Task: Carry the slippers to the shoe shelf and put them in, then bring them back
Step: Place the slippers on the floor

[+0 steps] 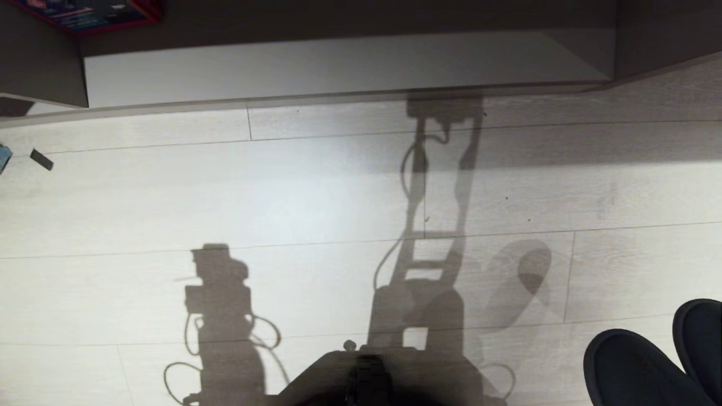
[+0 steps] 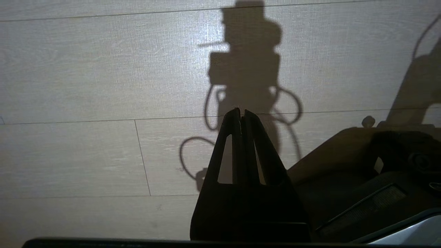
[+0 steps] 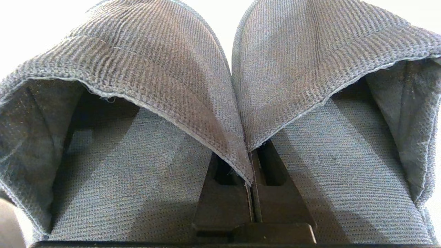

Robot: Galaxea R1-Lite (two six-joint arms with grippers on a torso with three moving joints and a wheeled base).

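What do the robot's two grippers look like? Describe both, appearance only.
The left gripper has two flat black fingers tapering to a point, each with a long triangular cut-out, on a broad black base. The right gripper shows the same black fingers with dark cut-outs. No cables or markings show on either.

I see pale wood-look floor planks (image 1: 169,197) across the whole view, their seams running mostly left to right. At far left, up in the corner, there's a red-edged box (image 1: 93,14) with a dark blue face. On the floor at the left edge lies a small dark flat piece (image 1: 42,159), tilted, with a bluish scrap (image 1: 3,157) just beside it, cut off by the frame.
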